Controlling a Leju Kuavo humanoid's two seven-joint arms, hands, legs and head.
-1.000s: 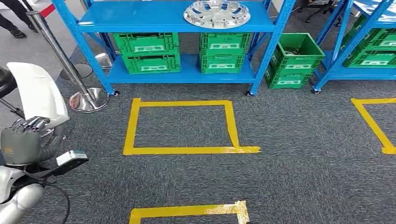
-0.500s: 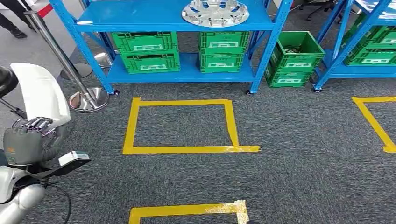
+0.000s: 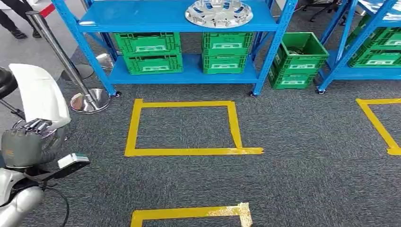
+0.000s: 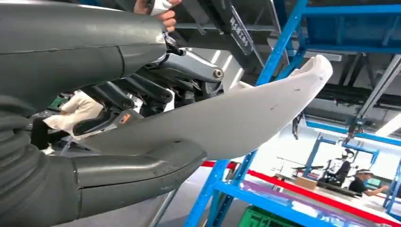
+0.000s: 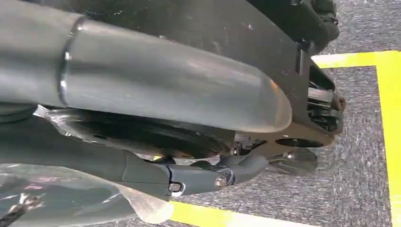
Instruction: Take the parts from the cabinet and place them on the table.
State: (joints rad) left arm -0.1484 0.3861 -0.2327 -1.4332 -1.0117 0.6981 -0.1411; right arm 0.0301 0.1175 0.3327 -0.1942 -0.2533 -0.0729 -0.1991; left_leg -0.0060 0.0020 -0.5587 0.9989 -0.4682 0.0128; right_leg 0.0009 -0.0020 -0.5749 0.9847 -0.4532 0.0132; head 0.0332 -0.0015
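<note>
Left hand (image 3: 29,142) sits low at the left of the head view, fingers (image 3: 33,125) curled over the lower end of a white part (image 3: 40,94). It holds that part; the left wrist view shows the thick thumb (image 4: 137,172) pressed under it and the dark fingers (image 4: 189,71) on top. White part (image 4: 227,118) is a long, curved, shell-like panel. Long axis runs from the hand up and away, the free end rising above the hand and tilting slightly to the left in the head view; that tip is rounded. The part is off the floor, clear of the blue rack (image 3: 179,21).

Right hand (image 5: 246,168): the right wrist view shows it above grey carpet (image 5: 359,189) with yellow tape (image 5: 390,118); fingers curled in, with a crinkly clear wrapping (image 5: 71,198) against them. Can't tell whether it grips it.

A silver wheel cover (image 3: 218,13) lies flat on the rack's top shelf, green crates (image 3: 149,52) below.
</note>
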